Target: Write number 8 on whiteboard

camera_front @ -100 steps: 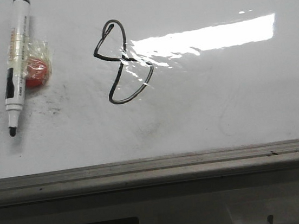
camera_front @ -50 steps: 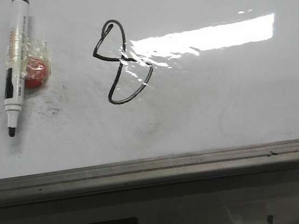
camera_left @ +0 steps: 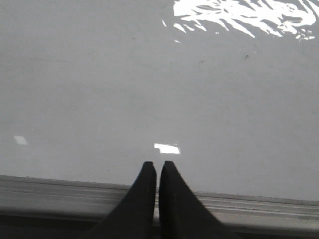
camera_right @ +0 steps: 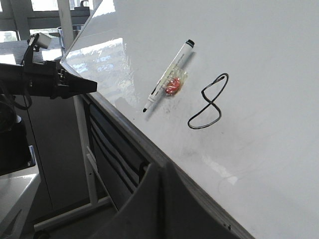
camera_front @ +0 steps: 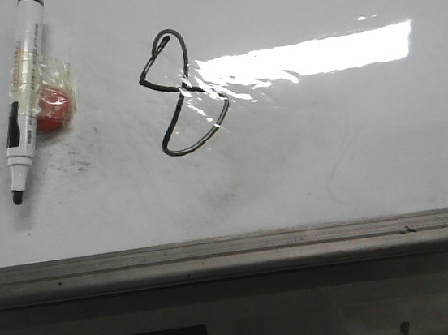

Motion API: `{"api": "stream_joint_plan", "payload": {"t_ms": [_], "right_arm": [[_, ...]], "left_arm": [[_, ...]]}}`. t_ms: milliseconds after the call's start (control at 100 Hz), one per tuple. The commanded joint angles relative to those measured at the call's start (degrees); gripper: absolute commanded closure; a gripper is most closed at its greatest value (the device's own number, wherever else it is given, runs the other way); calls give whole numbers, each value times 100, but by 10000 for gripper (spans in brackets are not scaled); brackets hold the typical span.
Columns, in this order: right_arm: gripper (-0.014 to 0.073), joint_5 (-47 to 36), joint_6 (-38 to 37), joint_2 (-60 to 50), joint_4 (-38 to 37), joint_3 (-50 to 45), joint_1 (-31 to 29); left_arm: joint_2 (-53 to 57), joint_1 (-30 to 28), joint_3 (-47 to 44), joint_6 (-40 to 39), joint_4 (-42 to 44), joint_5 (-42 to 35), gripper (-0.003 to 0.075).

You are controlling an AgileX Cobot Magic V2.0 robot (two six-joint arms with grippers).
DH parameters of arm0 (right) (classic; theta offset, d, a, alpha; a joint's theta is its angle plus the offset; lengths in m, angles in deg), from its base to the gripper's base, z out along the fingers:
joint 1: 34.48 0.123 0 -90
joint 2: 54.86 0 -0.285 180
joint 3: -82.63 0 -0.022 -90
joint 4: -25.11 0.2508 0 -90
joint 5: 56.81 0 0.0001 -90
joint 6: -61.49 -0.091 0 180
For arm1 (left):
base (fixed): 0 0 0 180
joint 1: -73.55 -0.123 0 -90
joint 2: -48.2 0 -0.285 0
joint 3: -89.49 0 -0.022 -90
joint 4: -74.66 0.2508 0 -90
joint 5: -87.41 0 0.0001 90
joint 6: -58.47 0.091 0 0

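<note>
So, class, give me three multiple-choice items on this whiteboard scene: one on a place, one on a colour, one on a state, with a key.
1. Seen from the front, where does the marker lie?
A. left of the 8
B. right of the 8
C. on the rail

2. What colour is the 8?
A. red
B. blue
C. black

3. How is the left end effector?
A. shut on the marker
B. shut, holding nothing
C. wide open

Key: 1 A, the marker sits on the whiteboard left of the 8. 2 C, the line is black. 3 B, the fingers meet with nothing between them.
</note>
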Motion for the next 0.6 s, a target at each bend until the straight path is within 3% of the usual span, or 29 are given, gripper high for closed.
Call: {"api": "stream_joint_plan", "payload": {"t_ms": [0, 390, 590], "right_arm": [[657, -402, 21, 44, -112, 133, -24], [657, -391, 21, 44, -112, 133, -71], [657, -826, 21, 44, 48, 105, -809]], "left_arm": [[178, -10, -183, -47, -3, -185, 741], [178, -10, -183, -47, -3, -185, 741], [178, -10, -183, -47, -3, -185, 741]]}}
